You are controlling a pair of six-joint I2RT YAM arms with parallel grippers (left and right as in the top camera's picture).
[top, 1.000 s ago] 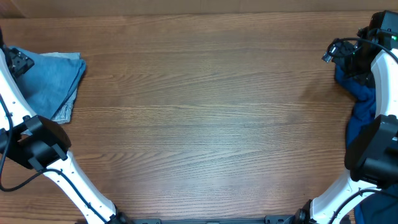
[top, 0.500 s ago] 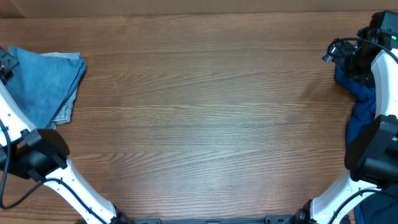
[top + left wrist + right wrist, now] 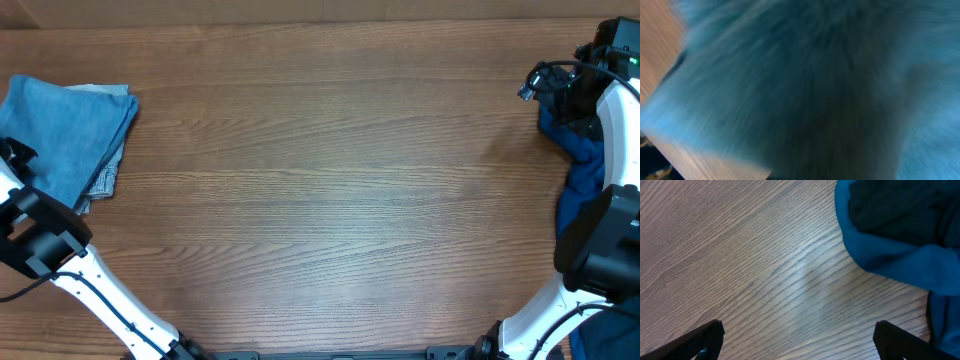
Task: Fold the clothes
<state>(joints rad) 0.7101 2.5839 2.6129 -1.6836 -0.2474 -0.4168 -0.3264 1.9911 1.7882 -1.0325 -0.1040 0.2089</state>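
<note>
A folded light-blue denim garment [image 3: 68, 130] lies at the table's far left. Blurred blue cloth [image 3: 805, 80] fills the left wrist view, and the fingers do not show there. My left gripper [image 3: 13, 155] is at the left edge beside the garment's near side, shut, and nothing is seen held in it. A crumpled dark-blue garment [image 3: 580, 165] lies at the right edge, partly under my right arm. My right gripper [image 3: 800, 337] hovers open over bare wood, with the dark-blue garment [image 3: 895, 225] just beyond its right finger.
The wooden table [image 3: 320, 190] stretches between the two garments. Both white arms [image 3: 110, 290] rise from the near edge at the lower corners. A strip of the table's left edge [image 3: 660, 55] shows in the left wrist view.
My left gripper has shut and drawn back from over the folded denim toward the near left edge; the denim stays put. The right arm has not moved.
</note>
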